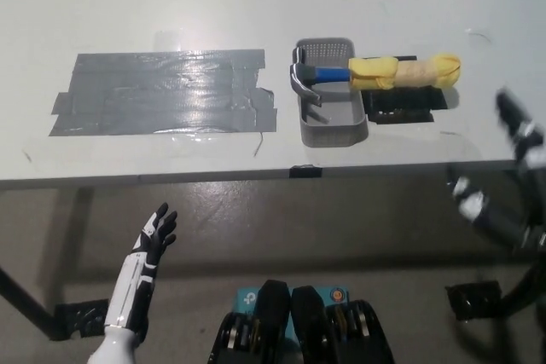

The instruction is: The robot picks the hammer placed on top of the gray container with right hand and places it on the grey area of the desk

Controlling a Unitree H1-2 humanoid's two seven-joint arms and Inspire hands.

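Observation:
A hammer (pixel 375 73) with a steel head, blue neck and yellow wrapped handle lies across the top of a small gray container (pixel 331 125) on the white desk. The grey area (pixel 162 93), a patch of duct tape, lies to the container's left. My black right hand (pixel 505 172) hovers at the desk's right front corner, blurred, fingers apart, holding nothing, well right of the hammer's handle. My white left hand (pixel 153 240) rests open below the desk's front edge at lower left.
The white desk (pixel 256 6) fills the upper picture; its front edge runs across the middle. A black patch (pixel 401 108) lies on the desk under the hammer's handle. Floor and desk legs show below.

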